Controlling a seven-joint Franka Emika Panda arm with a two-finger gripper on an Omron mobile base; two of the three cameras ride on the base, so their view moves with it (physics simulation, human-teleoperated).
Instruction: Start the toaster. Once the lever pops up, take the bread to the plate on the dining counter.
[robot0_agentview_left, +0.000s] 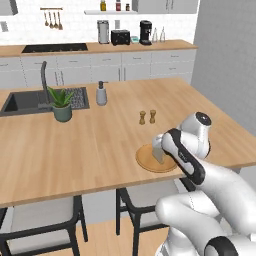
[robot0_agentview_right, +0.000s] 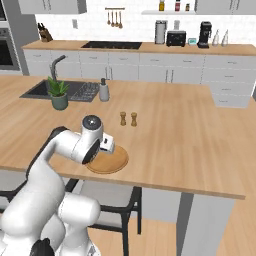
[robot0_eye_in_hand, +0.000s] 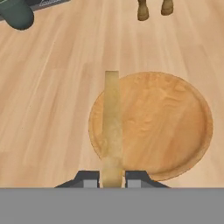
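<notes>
My gripper (robot0_eye_in_hand: 111, 178) is shut on the bread (robot0_eye_in_hand: 112, 127), a thin tan slice seen edge-on between the two fingertips. It hangs over the left part of the round wooden plate (robot0_eye_in_hand: 170, 127), which lies on the dining counter (robot0_eye_in_hand: 43, 109). From the left base camera, my gripper (robot0_agentview_left: 159, 152) points down over the plate (robot0_agentview_left: 148, 163) near the counter's front edge. The right base view has the gripper (robot0_agentview_right: 107, 144) above the plate (robot0_agentview_right: 114, 161). The black toaster (robot0_agentview_left: 120, 37) stands far off on the back worktop.
Two small wooden shakers (robot0_agentview_left: 147, 117) stand just beyond the plate. A potted plant (robot0_agentview_left: 61, 104), a soap dispenser (robot0_agentview_left: 101, 93) and the sink (robot0_agentview_left: 25, 101) are at the far left. Dark stools (robot0_agentview_left: 140, 200) sit under the front edge.
</notes>
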